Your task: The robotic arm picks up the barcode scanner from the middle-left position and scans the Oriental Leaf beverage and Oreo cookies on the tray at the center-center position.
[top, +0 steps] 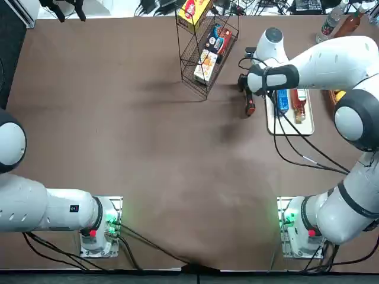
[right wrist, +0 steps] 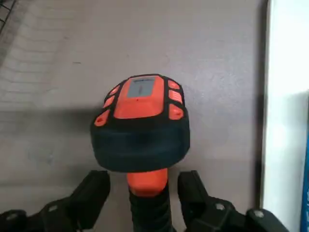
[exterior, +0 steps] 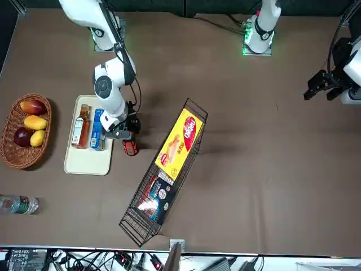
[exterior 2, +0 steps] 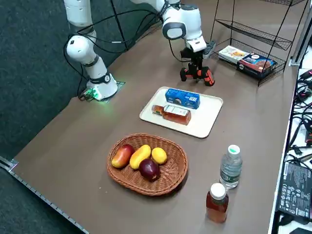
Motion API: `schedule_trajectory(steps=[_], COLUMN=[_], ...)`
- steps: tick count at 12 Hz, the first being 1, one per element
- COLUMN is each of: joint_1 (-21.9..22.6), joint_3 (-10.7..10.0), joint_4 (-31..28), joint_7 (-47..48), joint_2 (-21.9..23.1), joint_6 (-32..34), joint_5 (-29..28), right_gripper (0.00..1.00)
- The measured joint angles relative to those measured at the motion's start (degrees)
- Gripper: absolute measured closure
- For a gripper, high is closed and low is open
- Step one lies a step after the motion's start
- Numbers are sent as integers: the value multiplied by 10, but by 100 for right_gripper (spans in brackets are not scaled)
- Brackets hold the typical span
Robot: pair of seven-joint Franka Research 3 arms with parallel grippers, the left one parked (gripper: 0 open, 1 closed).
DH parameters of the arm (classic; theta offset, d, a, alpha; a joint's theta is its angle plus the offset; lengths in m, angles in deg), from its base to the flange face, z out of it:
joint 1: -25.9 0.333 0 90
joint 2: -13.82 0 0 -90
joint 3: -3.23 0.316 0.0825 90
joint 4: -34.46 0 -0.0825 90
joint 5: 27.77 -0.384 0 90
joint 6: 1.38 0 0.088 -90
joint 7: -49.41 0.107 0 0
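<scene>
Two fingers (right wrist: 96,193) of right end effector (right wrist: 145,177) spread around barcode scanner (right wrist: 140,140), beside tray (exterior 2: 204,118) with Oreo cookies (exterior 2: 183,98), Oriental Leaf beverage (exterior 2: 176,114).

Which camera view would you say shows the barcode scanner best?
The right wrist view: the scanner's screen, orange buttons and grip all show between the pincer's fingers. The top and front views show only part of it beneath the arm; the right side view shows its head, partly covered.
</scene>
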Motion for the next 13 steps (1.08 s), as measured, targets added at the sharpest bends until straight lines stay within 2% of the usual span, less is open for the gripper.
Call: schedule_trajectory(steps=[1,3,5,7,11,13], joint_1=[0,0,0,-1,-6,-22], joint_3=[0,0,0,-1,-3,-5], joint_4=[0,0,-2,-2,-2,1], joint_7=[1,2,2,4,9,9], joint_2=[-2,-4,-4,-3,6,33], joint_6=[0,-1,-1,0,10,52], joint_5=[0,0,0,0,0,0], right_gripper=[15,36,38,57,57,57])
